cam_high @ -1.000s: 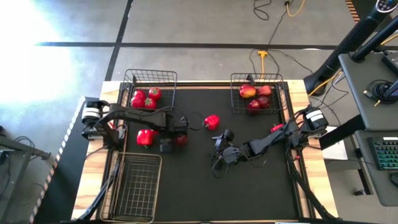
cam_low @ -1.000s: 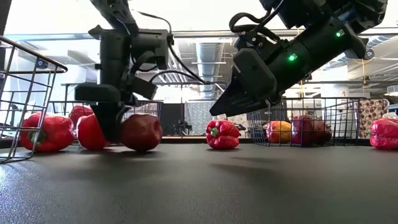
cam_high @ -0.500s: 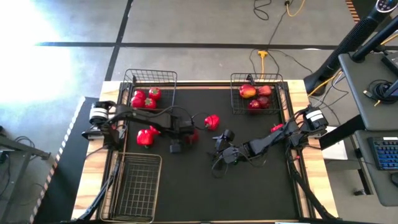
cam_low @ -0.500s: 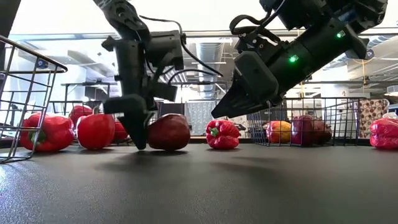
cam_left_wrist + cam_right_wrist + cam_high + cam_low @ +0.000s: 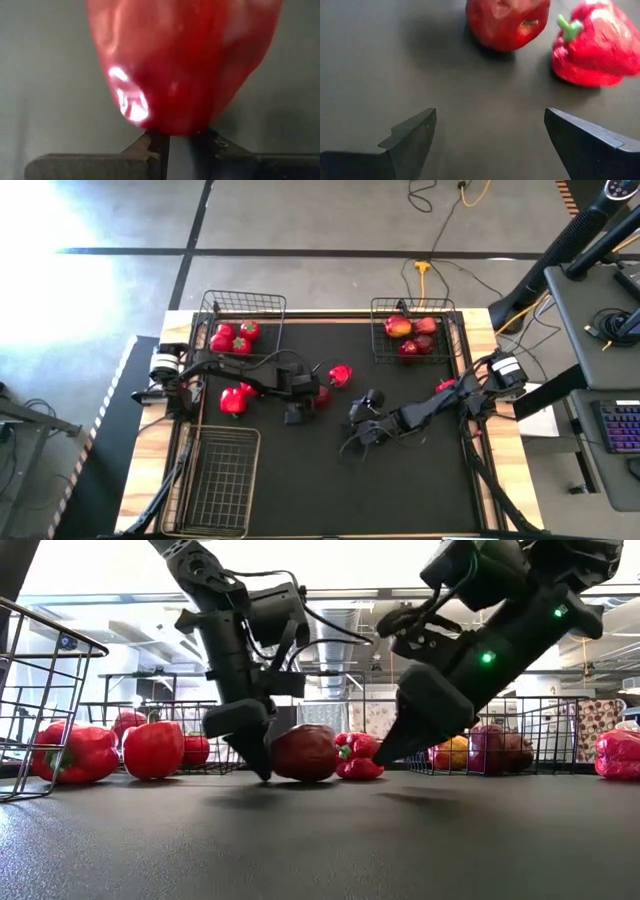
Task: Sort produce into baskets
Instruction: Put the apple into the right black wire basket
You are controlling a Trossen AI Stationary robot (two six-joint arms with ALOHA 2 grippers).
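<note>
A dark red apple point(image 5: 321, 395) sits on the black mat near the table's middle, with a red bell pepper point(image 5: 341, 375) just beyond it. My left gripper point(image 5: 306, 403) is shut, its tips low at the apple's left side; the low view point(image 5: 263, 770) shows this too. My right gripper point(image 5: 490, 116) is open and empty, hovering to the right of the apple point(image 5: 507, 20) and pepper point(image 5: 597, 47). Tomatoes lie in the far-left basket point(image 5: 243, 302). Apples lie in the far-right basket point(image 5: 415, 305). My left gripper touches the apple's lower side point(image 5: 172, 125) with the tips of its shut fingers point(image 5: 150, 145). The fingers slant down from the table's left. The apple rests on the mat, right against the fingertips.
A long wire basket point(image 5: 222, 480) stands at the near left, with nothing in it that I can see. A bell pepper point(image 5: 236, 399) lies left of my left gripper, and another red item point(image 5: 445, 385) lies by the right arm. Bare mat lies toward the near edge.
My left gripper, shut, has swept toward the table's right edge, and the apple has moved along the mat ahead of it toward the bell pepper. My right gripper has come lower and a little toward the right edge, staying open.
</note>
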